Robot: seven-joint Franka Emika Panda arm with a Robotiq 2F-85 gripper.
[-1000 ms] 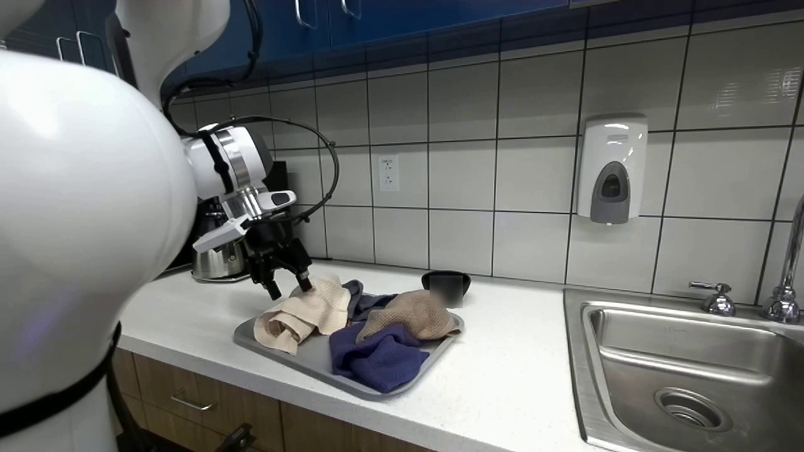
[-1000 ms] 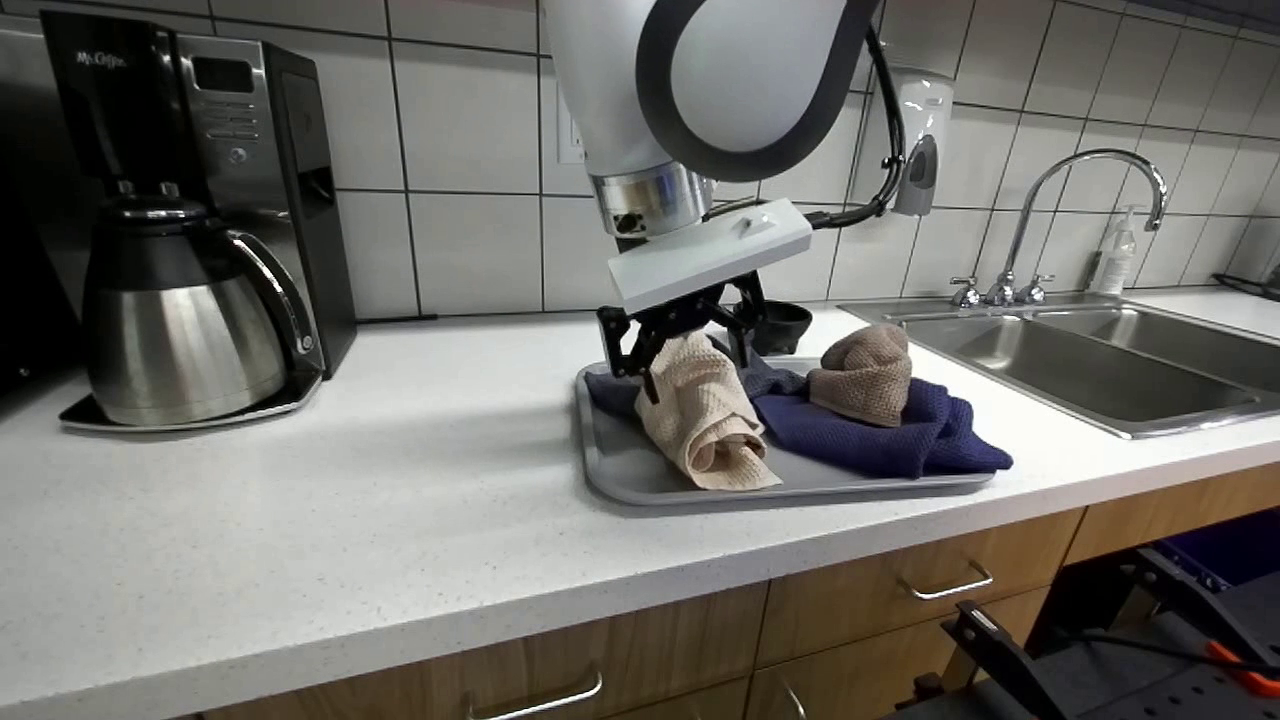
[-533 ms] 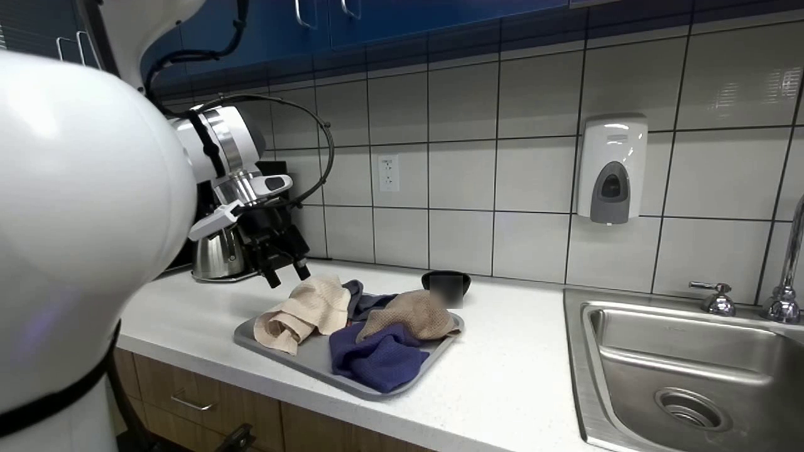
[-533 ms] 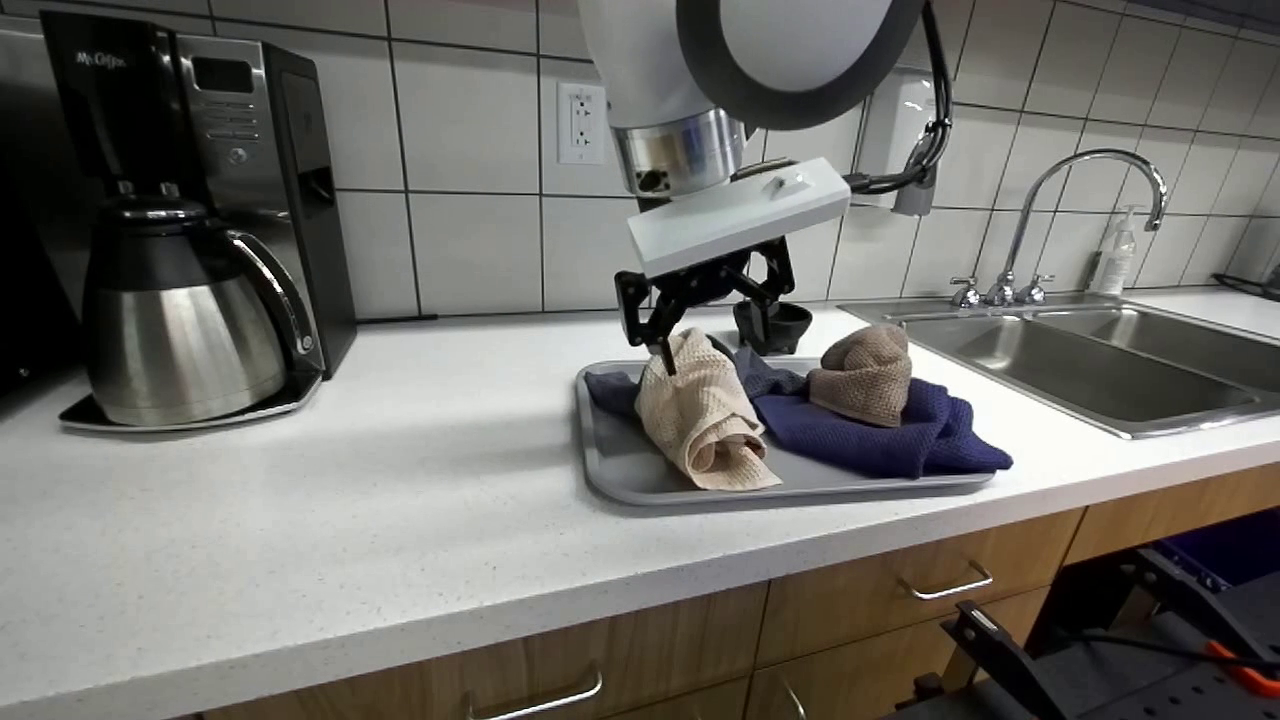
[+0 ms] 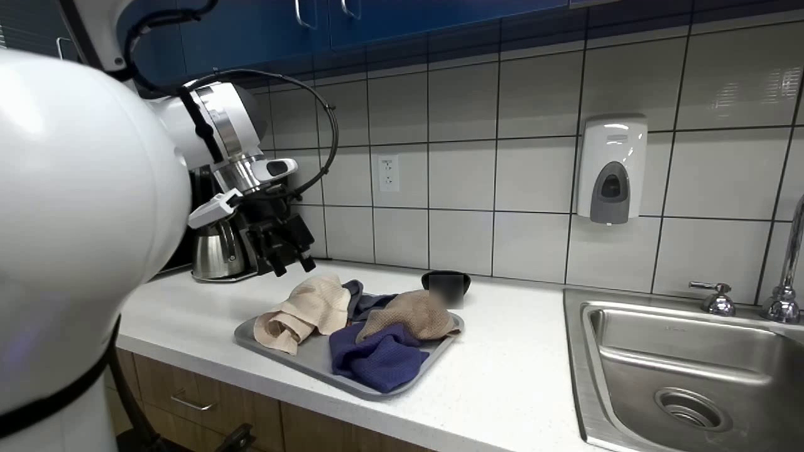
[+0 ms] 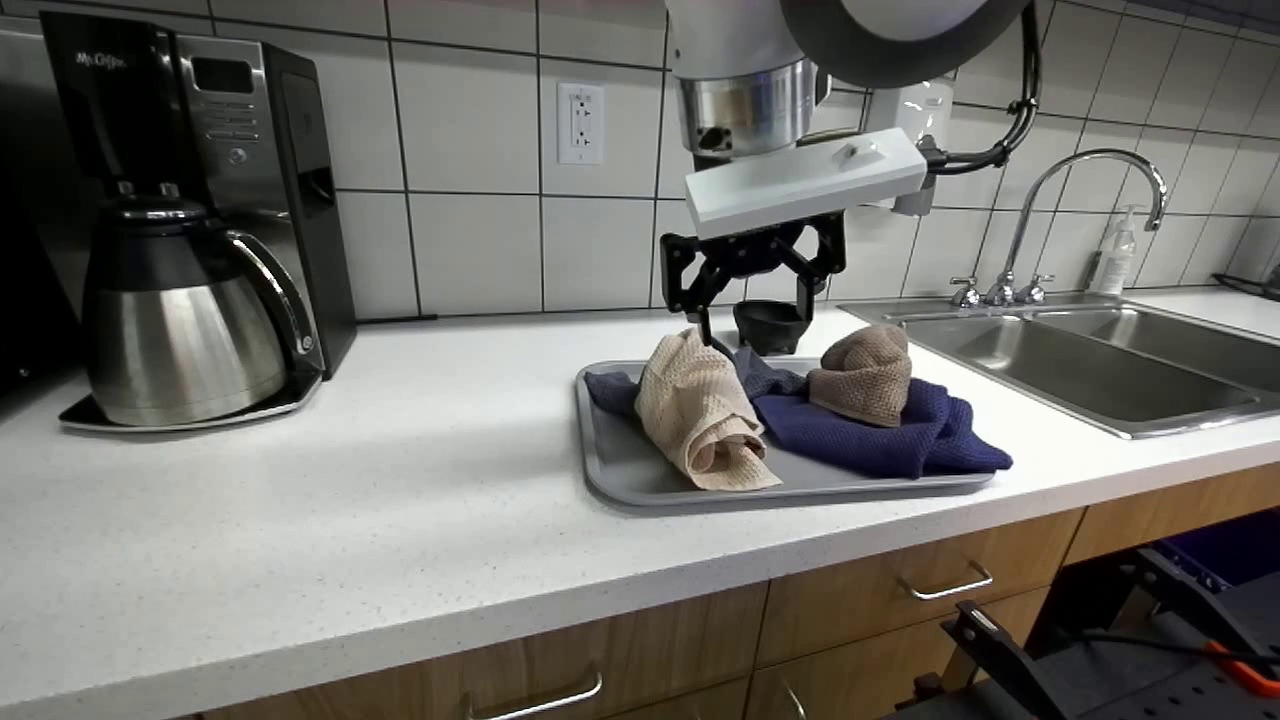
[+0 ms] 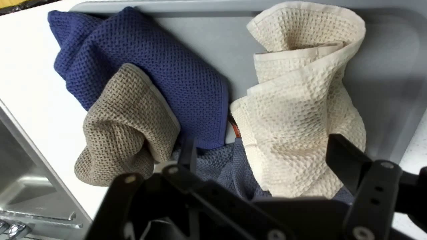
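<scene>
Your claw [image 6: 756, 323] hung near the middle of the frame in an exterior view, its two fingers [image 7: 347, 160] spread wide apart, tips pointing down. Nearest to it was the cream cloth [image 7: 297, 123], which lay crumpled on the grey tray [image 6: 622, 462]; your wrist view showed it right of centre, one finger covering part of its lower right. In an exterior view you saw the fingertips [image 5: 277, 265] above the cream cloth and a little to its left, apart from it.

To the left in your wrist view lay the purple-blue cloth [image 7: 160, 76], and the brown cloth [image 7: 123, 126] rested partly on top of it. The grey-blue cloth [image 7: 215, 163] ran beneath the cream cloth and came out at the lower middle. Between the cloths you could spot a small orange-red patch [image 7: 236, 130], too covered to identify.

The grey tray stood on the white table [image 6: 300, 500], with the black bowl [image 6: 770, 332] just beyond its upper edge. At the left of an exterior view you had the coffee maker [image 6: 232, 125] with its carafe [image 6: 185, 340], and at the right the sink [image 6: 1050, 365] and faucet [image 6: 1001, 290]. The soap dispenser [image 5: 612, 163] hung on the tiled wall [image 5: 534, 176] at the upper right of an exterior view.
</scene>
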